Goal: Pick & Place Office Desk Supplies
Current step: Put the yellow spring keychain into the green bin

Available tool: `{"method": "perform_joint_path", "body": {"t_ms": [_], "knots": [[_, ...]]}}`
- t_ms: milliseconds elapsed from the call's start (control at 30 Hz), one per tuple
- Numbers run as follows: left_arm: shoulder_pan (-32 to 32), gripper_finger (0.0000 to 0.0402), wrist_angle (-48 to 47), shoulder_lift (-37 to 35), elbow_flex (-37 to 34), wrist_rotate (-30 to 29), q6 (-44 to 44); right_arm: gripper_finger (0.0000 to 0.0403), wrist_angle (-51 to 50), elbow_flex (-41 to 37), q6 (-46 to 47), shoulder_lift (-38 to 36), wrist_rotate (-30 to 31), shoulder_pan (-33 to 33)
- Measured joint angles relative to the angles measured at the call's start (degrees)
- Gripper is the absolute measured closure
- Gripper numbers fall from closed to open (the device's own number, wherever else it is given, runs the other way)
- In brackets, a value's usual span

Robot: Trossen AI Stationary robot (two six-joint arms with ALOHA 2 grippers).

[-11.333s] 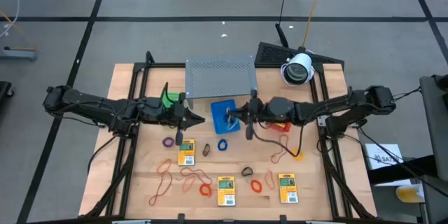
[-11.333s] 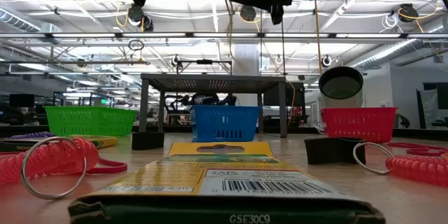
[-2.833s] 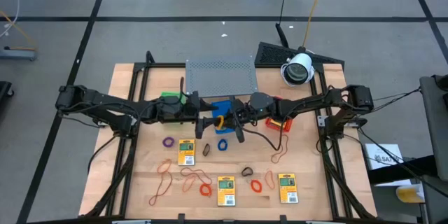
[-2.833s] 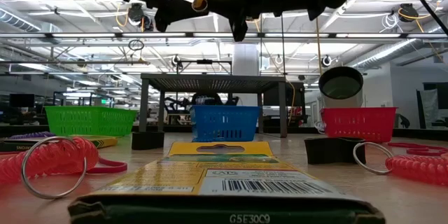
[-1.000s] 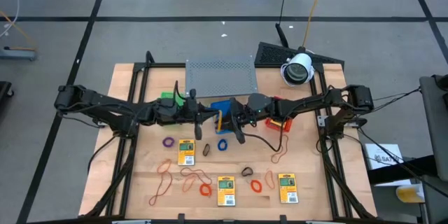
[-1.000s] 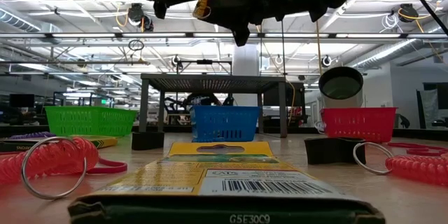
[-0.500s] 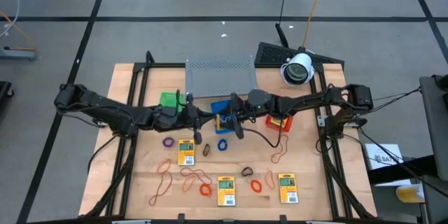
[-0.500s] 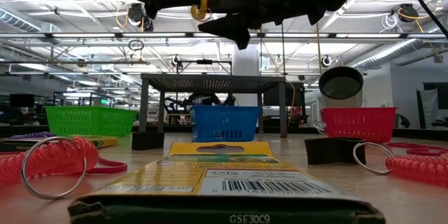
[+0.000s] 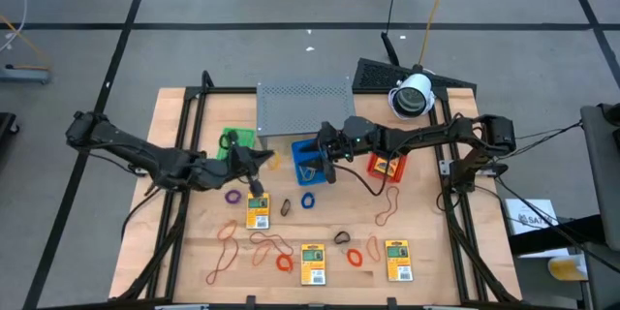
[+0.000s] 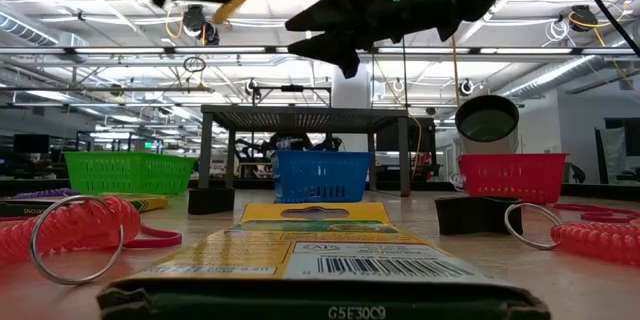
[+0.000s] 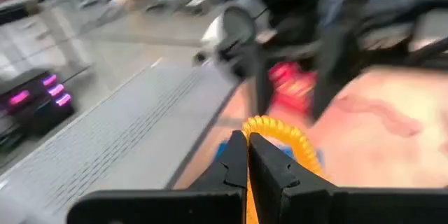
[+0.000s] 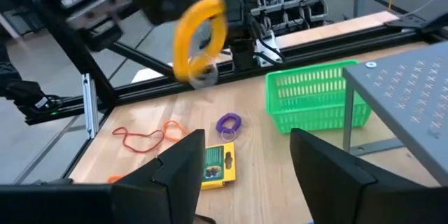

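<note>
Left gripper (image 11: 246, 155): clamped on a yellow coil ring (image 11: 283, 138), held in the air.
Ring's place: juts ahead of the fingertips, toward the right arm.
Right gripper (image 12: 241, 155): fingers apart, empty, above the blue tray (image 9: 306, 158).
Green tray (image 9: 236, 139): just beyond the left gripper, the nearer bin.
Surface: wooden table (image 9: 431, 242), other supplies scattered nearer the front edge.
</note>
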Motion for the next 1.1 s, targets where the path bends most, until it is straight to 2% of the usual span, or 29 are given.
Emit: {"method": "perform_joint_path", "body": {"t_ms": [167, 400, 467, 667, 833, 1000, 1100], "knots": [[-1.38, 0.04, -18.23, -7.86, -0.03, -9.41, -12.49, 0.0203, -2.04, -0.02, -0.15, 0.0, -0.04, 0.0], [0.06, 0.04, -38.13, -16.5, -0.03, -10.77, -30.12, 0.0202, -2.7, -0.02, -0.17, 0.0, -0.06, 0.01], [1.38, 0.0398, -42.52, -17.36, -0.03, -9.21, -34.37, 0.0202, -2.59, -0.02, -0.17, 0.0, -0.06, 0.02], [7.88, 0.0393, -52.9, -17.19, -0.03, 2.4, -47.05, 0.0202, -2.31, -0.02, -0.09, 0.0, -0.08, 0.04], [12.73, 0.0388, -53.04, -15.97, -0.03, 5.81, -47.28, 0.0202, -2.29, -0.02, -0.08, 0.0, -0.15, 0.11], [16.15, 0.0351, -52.96, -14.15, -0.03, 10.91, -45.14, 0.0202, -2.29, -0.02, -1.13, 0.0, -0.23, 0.78], [17.54, 0.0322, -52.94, -12.88, -0.03, 11.97, -44.1, 0.0202, -2.2, -0.02, -1.64, 0.0, -0.23, 0.94]]}}
